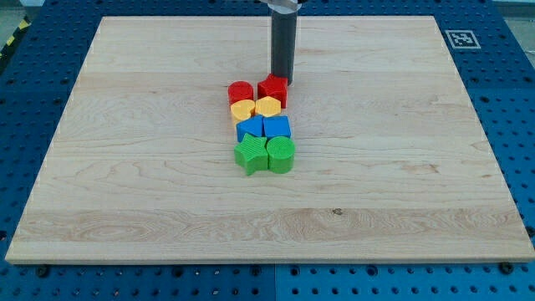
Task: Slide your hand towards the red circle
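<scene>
The red circle (pixel 240 92) is a short red cylinder at the top left of a tight cluster of blocks in the middle of the wooden board (pixel 125 167). A red block of angular shape (pixel 273 89) sits right of it. My tip (pixel 282 79) is at the lower end of the dark rod, just behind the angular red block's top right, touching or nearly touching it, and to the right of the red circle.
Below the red pair lie two yellow blocks (pixel 256 108), then two blue blocks (pixel 264 128), then a green star-like block (pixel 250 155) and a green cylinder (pixel 281 155). A fiducial marker (pixel 460 38) sits at the board's top right corner.
</scene>
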Robot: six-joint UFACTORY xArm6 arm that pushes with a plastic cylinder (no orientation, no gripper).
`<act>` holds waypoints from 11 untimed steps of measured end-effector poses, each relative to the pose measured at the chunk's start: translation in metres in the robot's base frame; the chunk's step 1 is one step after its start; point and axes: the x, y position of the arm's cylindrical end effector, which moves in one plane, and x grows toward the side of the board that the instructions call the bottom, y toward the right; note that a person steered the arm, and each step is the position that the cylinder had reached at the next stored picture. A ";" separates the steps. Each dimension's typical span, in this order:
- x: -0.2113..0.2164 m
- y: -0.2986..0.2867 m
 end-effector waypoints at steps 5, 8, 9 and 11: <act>0.004 -0.170; -0.040 -0.141; -0.047 -0.108; -0.001 -0.070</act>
